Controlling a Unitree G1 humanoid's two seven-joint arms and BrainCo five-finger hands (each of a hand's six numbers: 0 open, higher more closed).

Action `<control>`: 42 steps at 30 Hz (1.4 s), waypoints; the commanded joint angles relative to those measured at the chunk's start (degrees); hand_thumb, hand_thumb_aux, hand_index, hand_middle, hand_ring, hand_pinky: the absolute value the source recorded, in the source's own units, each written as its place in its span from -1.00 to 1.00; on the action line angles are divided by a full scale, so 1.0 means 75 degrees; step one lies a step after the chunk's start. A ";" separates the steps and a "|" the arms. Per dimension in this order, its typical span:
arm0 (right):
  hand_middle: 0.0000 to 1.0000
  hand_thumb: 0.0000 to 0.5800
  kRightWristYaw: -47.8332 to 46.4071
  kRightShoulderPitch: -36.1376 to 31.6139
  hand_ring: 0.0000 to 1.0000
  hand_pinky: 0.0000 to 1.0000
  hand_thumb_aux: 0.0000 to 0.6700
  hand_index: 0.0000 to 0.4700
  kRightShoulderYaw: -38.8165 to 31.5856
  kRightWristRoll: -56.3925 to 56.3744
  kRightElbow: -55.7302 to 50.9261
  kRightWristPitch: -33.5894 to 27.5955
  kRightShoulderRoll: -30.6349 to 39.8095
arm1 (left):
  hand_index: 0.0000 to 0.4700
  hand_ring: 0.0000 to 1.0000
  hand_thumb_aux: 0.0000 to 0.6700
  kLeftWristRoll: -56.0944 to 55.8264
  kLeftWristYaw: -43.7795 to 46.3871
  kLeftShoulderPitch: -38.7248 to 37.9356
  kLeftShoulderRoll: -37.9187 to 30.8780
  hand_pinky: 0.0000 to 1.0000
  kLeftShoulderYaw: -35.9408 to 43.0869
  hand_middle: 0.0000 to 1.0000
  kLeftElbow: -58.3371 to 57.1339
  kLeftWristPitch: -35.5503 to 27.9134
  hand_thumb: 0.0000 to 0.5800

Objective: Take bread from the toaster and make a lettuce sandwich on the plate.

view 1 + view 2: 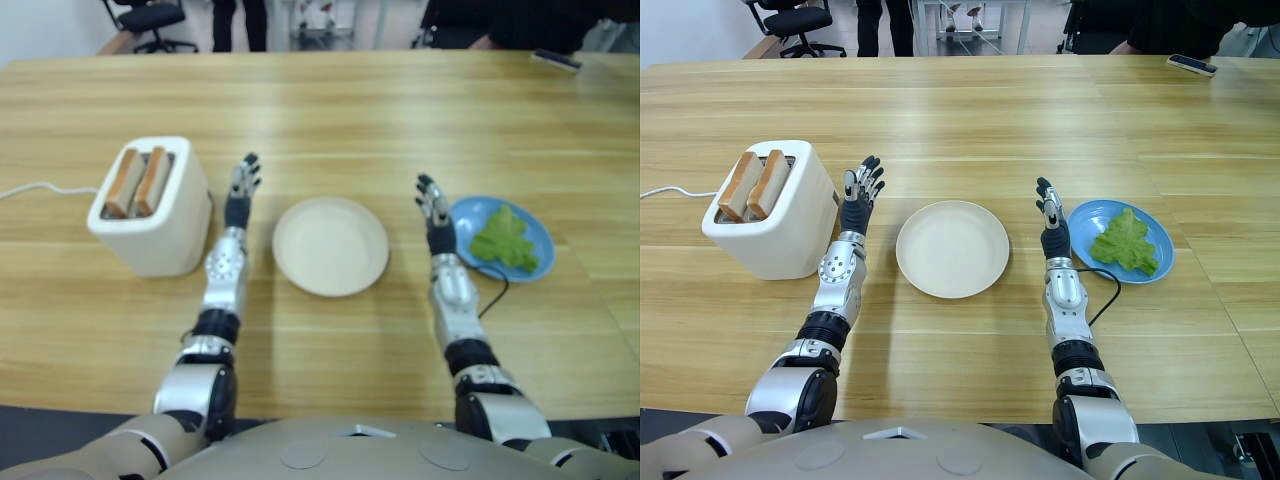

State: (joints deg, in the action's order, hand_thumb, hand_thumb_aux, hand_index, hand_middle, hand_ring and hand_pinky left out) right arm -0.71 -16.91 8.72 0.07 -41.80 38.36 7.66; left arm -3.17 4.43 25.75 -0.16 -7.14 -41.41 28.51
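Note:
A white toaster (770, 215) stands at the left with two slices of bread (753, 184) poking out of its slots. An empty cream plate (952, 248) lies in the middle of the table. To its right, a green lettuce leaf (1124, 241) rests on a blue plate (1160, 256). My left hand (860, 195) is stretched out flat and open between the toaster and the cream plate, holding nothing. My right hand (1050, 212) is open too, lying between the cream plate and the blue plate, empty.
The toaster's white cord (670, 190) trails off to the left edge. A thin black cable (1108, 295) curls beside my right forearm. A dark phone-like object (1192, 64) lies at the far right of the wooden table (970, 120). Office chairs stand beyond the far edge.

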 commanded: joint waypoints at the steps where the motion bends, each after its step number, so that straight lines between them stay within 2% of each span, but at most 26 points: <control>1: -1.00 -1.00 -0.0015 0.0083 -1.00 -1.00 -1.00 -1.00 -0.0064 -0.0002 0.0125 -0.0126 0.0000 | -1.00 -1.00 -1.00 -0.0089 0.0043 0.0002 0.0006 -1.00 0.0001 -1.00 -0.0161 -0.0031 -1.00; 12: -1.00 -1.00 -0.0056 0.0190 -1.00 -1.00 -1.00 -1.00 -0.0069 -0.0018 0.0339 -0.0257 -0.0013 | -1.00 -1.00 -1.00 -0.0219 0.0386 -0.0100 0.0032 -1.00 0.0119 -1.00 0.0095 -0.0301 -1.00; 14: -1.00 -1.00 -0.0062 0.0207 -1.00 -1.00 -1.00 -1.00 -0.0076 -0.0012 0.0360 -0.0284 -0.0015 | -1.00 -1.00 -1.00 -0.0198 0.0602 -0.0565 0.0005 -1.00 0.0455 -1.00 0.1824 -0.0668 -1.00; 18: -1.00 -1.00 -0.0062 0.0269 -1.00 -1.00 -1.00 -1.00 -0.0099 0.0015 0.0403 -0.0327 -0.0031 | -1.00 -1.00 -1.00 -0.0907 0.1101 -0.1568 -0.0803 -1.00 0.0897 -1.00 0.7455 -0.2773 -1.00; 20: -1.00 -1.00 -0.0034 0.0284 -1.00 -1.00 -1.00 -1.00 -0.0113 0.0044 0.0376 -0.0347 -0.0055 | -1.00 -1.00 -1.00 -0.2102 0.1197 -0.1645 -0.1685 -1.00 0.0370 -1.00 0.9500 -0.4055 -1.00; 22: -1.00 -1.00 0.0008 0.0279 -1.00 -1.00 -1.00 -1.00 -0.0133 0.0075 0.0332 -0.0362 -0.0110 | -1.00 -1.00 -1.00 -0.3346 0.1234 -0.1475 -0.2804 -1.00 -0.0809 -1.00 1.0461 -0.4925 -1.00; 24: -1.00 -1.00 0.0044 0.0261 -1.00 -1.00 -1.00 -1.00 -0.0173 0.0106 0.0293 -0.0378 -0.0185 | -1.00 -1.00 -1.00 -0.3534 0.1267 -0.1322 -0.3843 -1.00 -0.1943 -1.00 1.0360 -0.5391 -1.00; 26: -1.00 -1.00 0.0063 0.0257 -1.00 -1.00 -1.00 -1.00 -0.0227 0.0145 0.0311 -0.0389 -0.0247 | -1.00 -1.00 -1.00 -0.2308 0.1235 -0.1520 -0.4899 -1.00 -0.2610 -1.00 0.9731 -0.5472 -1.00; 29: -1.00 -1.00 0.0075 0.0277 -1.00 -1.00 -1.00 -1.00 -0.0286 0.0151 0.0384 -0.0418 -0.0277 | -1.00 -1.00 -1.00 0.0487 0.0671 -0.2425 -0.6336 -1.00 -0.2656 -1.00 0.8544 -0.5391 -1.00; 31: -1.00 -1.00 0.0070 0.0303 -1.00 -1.00 -1.00 -1.00 -0.0298 0.0124 0.0418 -0.0444 -0.0251 | -1.00 -1.00 -1.00 0.1883 0.0237 -0.2953 -0.6848 -1.00 -0.2257 -1.00 0.7873 -0.5381 -1.00; 34: -1.00 -1.00 0.0080 0.0363 -1.00 -1.00 -1.00 -1.00 -0.0289 0.0126 0.0467 -0.0493 -0.0215 | -1.00 -1.00 -1.00 0.3374 -0.0480 -0.3146 -0.7021 -1.00 -0.1553 -1.00 0.7027 -0.5166 -1.00; 36: -1.00 -1.00 0.0069 0.0381 -1.00 -1.00 -1.00 -1.00 -0.0306 0.0141 0.0493 -0.0520 -0.0201 | -1.00 -1.00 -1.00 0.4191 -0.0734 -0.3106 -0.7057 -1.00 -0.1083 -1.00 0.6591 -0.5319 -1.00; 42: -1.00 -1.00 0.0051 0.0433 -1.00 -1.00 -1.00 -1.00 -0.0326 0.0141 0.0664 -0.0619 -0.0186 | -1.00 -1.00 -1.00 0.5205 -0.0495 -0.2913 -0.6806 -1.00 0.0045 -1.00 0.5356 -0.5981 -1.00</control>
State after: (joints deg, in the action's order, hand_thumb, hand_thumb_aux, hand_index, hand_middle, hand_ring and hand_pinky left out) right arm -0.26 -14.32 6.50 1.24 -37.34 34.82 6.09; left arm 33.78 -0.12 3.88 -51.98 -8.72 1.42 -14.80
